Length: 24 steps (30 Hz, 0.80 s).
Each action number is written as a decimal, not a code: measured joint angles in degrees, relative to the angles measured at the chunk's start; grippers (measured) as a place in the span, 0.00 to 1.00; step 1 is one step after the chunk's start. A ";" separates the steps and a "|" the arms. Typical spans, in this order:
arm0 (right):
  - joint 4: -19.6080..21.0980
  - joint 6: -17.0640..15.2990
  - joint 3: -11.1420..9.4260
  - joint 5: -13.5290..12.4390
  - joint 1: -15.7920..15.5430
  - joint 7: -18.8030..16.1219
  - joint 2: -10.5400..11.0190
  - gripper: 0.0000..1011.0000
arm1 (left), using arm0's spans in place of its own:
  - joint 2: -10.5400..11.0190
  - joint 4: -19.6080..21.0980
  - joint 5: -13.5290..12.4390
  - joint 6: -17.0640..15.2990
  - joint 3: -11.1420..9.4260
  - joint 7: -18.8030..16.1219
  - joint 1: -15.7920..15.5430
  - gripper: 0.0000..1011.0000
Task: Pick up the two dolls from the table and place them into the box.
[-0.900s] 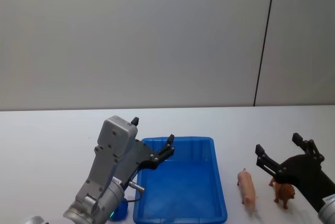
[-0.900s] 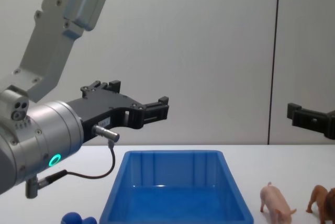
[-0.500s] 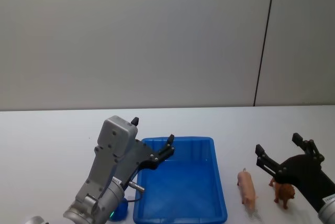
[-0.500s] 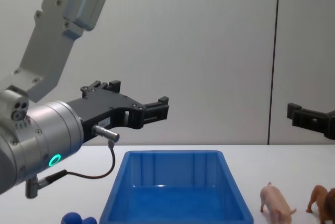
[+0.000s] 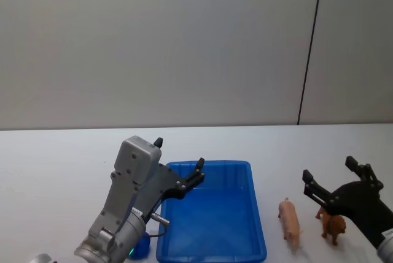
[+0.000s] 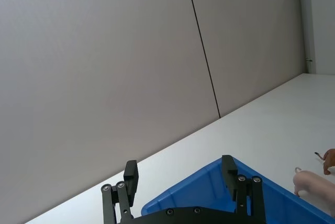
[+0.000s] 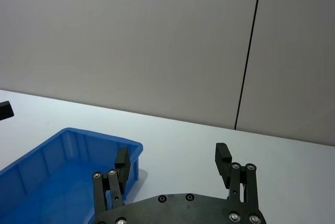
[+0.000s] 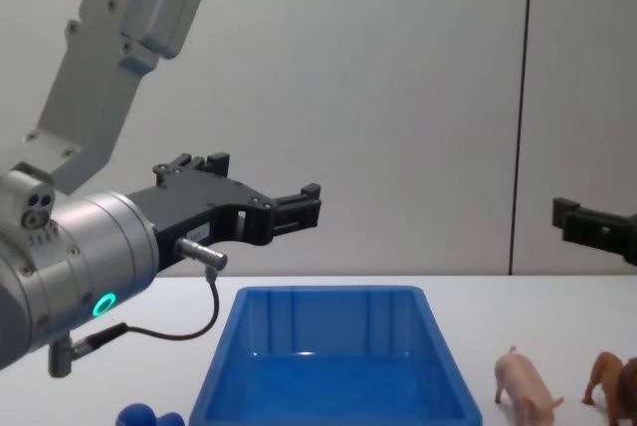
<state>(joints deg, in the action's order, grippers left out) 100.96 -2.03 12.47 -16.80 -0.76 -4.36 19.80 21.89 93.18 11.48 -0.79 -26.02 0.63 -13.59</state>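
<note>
pale pink plastic pig (image 5: 290,221) and brown maned plastic animal (image 5: 332,227) stand on the white table (image 5: 61,164), right of the bright blue ribbed plastic bin (image 5: 233,164) | my right gripper (image 5: 328,171) hovers above them, left gripper (image 5: 178,152) over the bin, both jaws apart | they look light, rigid, kinda slick, so I'd pinch the pig across its flanks

One bright blue rectangular plastic bin (image 5: 209,221) sitting, two small plastic animal figurines standing, one pale pink pig (image 5: 290,221), one brown four-legged animal (image 5: 332,228), one dark blue rounded object (image 5: 141,246) lying, one white table (image 5: 55,171) bearing them.
</note>
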 joint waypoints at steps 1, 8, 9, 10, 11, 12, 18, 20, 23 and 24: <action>-0.05 -0.03 -0.10 -0.10 0.00 -0.13 0.10 0.99 | 0.00 0.00 0.00 0.00 0.00 0.00 0.00 0.99; -0.69 -0.82 -1.34 -1.31 -0.37 -1.53 1.76 0.99 | 0.00 0.00 0.00 0.00 0.00 0.00 0.00 0.99; -0.78 -0.95 -1.48 -1.46 -0.48 -1.68 1.95 0.99 | 0.00 0.00 0.00 0.00 0.00 0.00 0.00 0.99; -0.90 -1.20 -1.76 -1.76 -0.71 -1.98 2.36 0.99 | 0.00 0.00 0.00 0.00 0.00 0.00 0.00 0.99; -0.95 -1.34 -1.88 -1.93 -0.83 -2.13 2.55 0.99 | 0.00 0.00 0.00 0.00 0.00 0.00 0.00 0.99; -1.01 -1.50 -2.01 -2.14 -0.97 -2.32 2.76 0.99 | 0.00 0.00 0.00 0.00 0.00 0.00 0.00 0.99; -1.46 -2.51 -2.94 -3.25 -2.19 -3.32 4.23 0.99 | 0.00 0.00 0.00 0.00 0.00 0.00 0.00 0.99; -1.64 -2.75 -3.13 -3.45 -2.50 -3.48 4.57 0.99 | 0.00 0.00 0.00 0.00 0.00 0.00 0.00 0.99; -2.17 -3.49 -3.46 -3.86 -3.07 -3.87 5.10 0.99 | 0.00 0.00 0.00 0.00 0.00 0.00 0.00 0.99; -2.30 -3.62 -3.51 -3.92 -3.15 -3.92 5.17 0.99 | 0.00 0.00 0.00 0.00 0.00 0.00 0.00 0.99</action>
<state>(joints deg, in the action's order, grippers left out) 98.66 -5.65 8.97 -20.71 -3.91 -8.29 24.97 21.90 93.18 11.48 -0.79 -26.02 0.63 -13.59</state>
